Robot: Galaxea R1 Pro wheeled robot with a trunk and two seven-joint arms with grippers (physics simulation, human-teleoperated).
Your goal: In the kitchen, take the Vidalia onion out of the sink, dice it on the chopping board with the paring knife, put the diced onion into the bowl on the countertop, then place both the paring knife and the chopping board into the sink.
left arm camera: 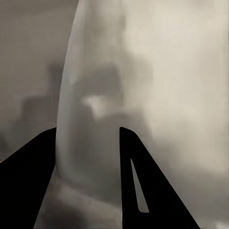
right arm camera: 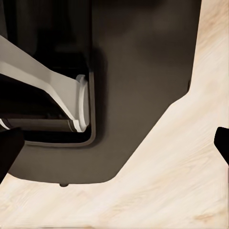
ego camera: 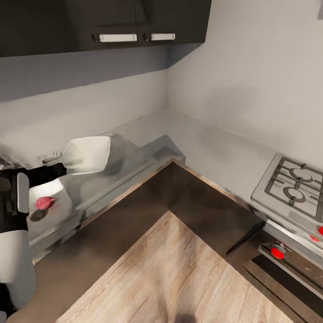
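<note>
My left gripper [ego camera: 63,169] is shut on the rim of the white squarish bowl [ego camera: 87,154] and holds it tilted above the drainboard [ego camera: 128,157]. In the left wrist view its dark fingers [left arm camera: 138,191] stand on either side of the bowl's rim [left arm camera: 88,119]. The pinkish Vidalia onion [ego camera: 44,202] lies in the sink [ego camera: 63,199] beside the round drain [ego camera: 38,215]. My right gripper [right arm camera: 114,145] is open with nothing between its fingers, above the wood floor and my own base. The chopping board and paring knife are out of view.
The grey countertop [ego camera: 202,148] turns a corner and runs right to a gas hob [ego camera: 294,184] with red knobs [ego camera: 278,252]. Dark wall cabinets [ego camera: 103,22] hang above the sink. Light wood floor [ego camera: 179,278] lies open in front of the cabinet fronts.
</note>
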